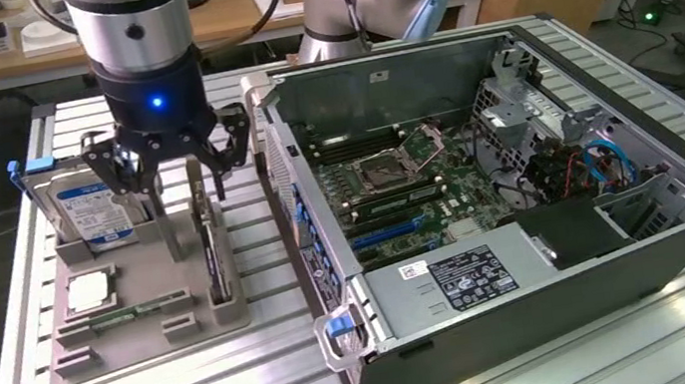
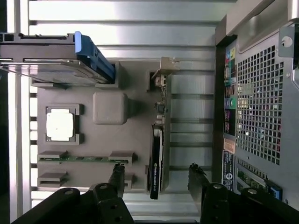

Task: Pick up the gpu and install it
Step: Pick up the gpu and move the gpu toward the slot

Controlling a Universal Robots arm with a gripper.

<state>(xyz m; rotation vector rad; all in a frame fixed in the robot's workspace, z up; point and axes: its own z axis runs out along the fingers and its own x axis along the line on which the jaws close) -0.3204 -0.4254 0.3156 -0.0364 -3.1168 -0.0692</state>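
Fingers [image 2: 117, 176] spread wide, our gripper [image 1: 177, 187] hangs vertical above the gray tray [image 1: 200, 325]. We see the gpu [image 1: 209, 246] standing edgewise in its slot there, beside hard drive [image 1: 91, 212], CPU [image 1: 87, 288] and memory stick [image 1: 138, 309].

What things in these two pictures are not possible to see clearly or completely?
The gpu: wrist view shows its edge alone; both flat faces are hidden.
The hard drive: exterior view, the open gripper covers part of it.
The computer case: wrist view, cut off by the picture's edge.
The power supply label: exterior view, print too small to read.
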